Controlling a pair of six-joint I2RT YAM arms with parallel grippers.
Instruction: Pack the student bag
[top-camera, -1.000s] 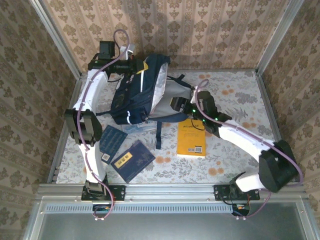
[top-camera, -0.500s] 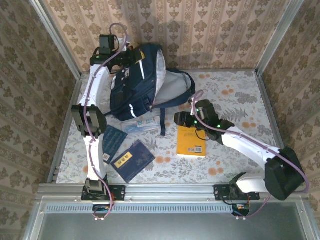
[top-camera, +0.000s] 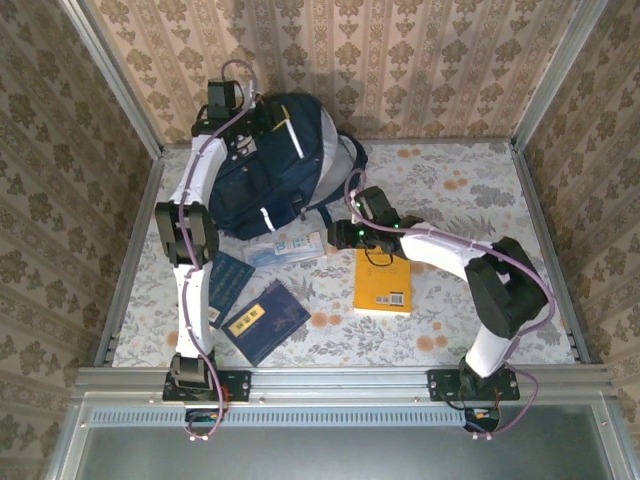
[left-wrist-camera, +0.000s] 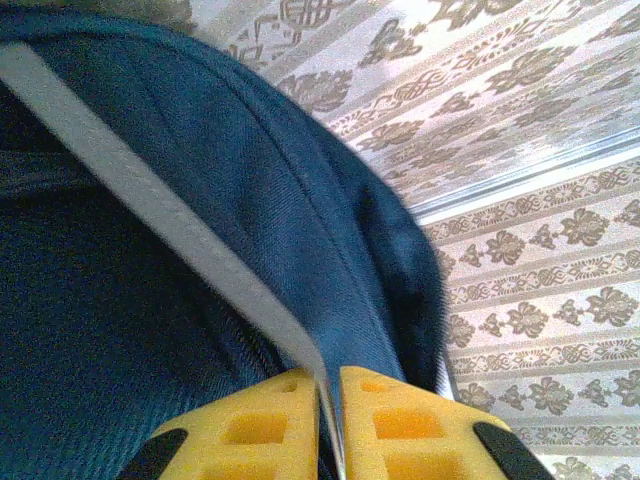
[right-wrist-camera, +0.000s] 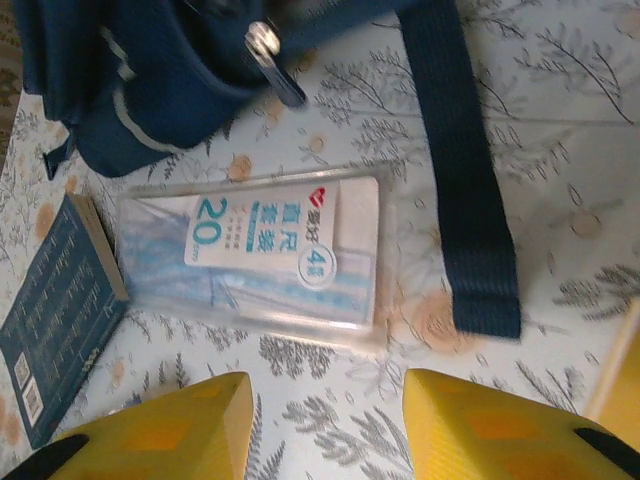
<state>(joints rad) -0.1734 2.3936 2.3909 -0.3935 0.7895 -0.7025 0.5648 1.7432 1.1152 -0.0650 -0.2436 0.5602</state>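
The student bag (top-camera: 280, 165) lies at the far left of the table (top-camera: 470, 200), against the wall, and my left gripper (left-wrist-camera: 330, 385) is clamped on its navy fabric: the yellow fingers (left-wrist-camera: 260, 420) are almost together, with the white stripe (left-wrist-camera: 150, 195) running straight down into the slit between them. Beyond those fingers I see only bag cloth and patterned wallpaper.

My right gripper (right-wrist-camera: 325, 380) hangs with its fingers spread and nothing between them. Just ahead of them lies a clear plastic pack (right-wrist-camera: 255, 255) (blue and white label). Past it sits the bag's lower corner with a metal zipper pull (right-wrist-camera: 270, 45). A dark strap (right-wrist-camera: 455, 170) trails ahead to the right, and a teal book (right-wrist-camera: 55, 310) lies off to the left.
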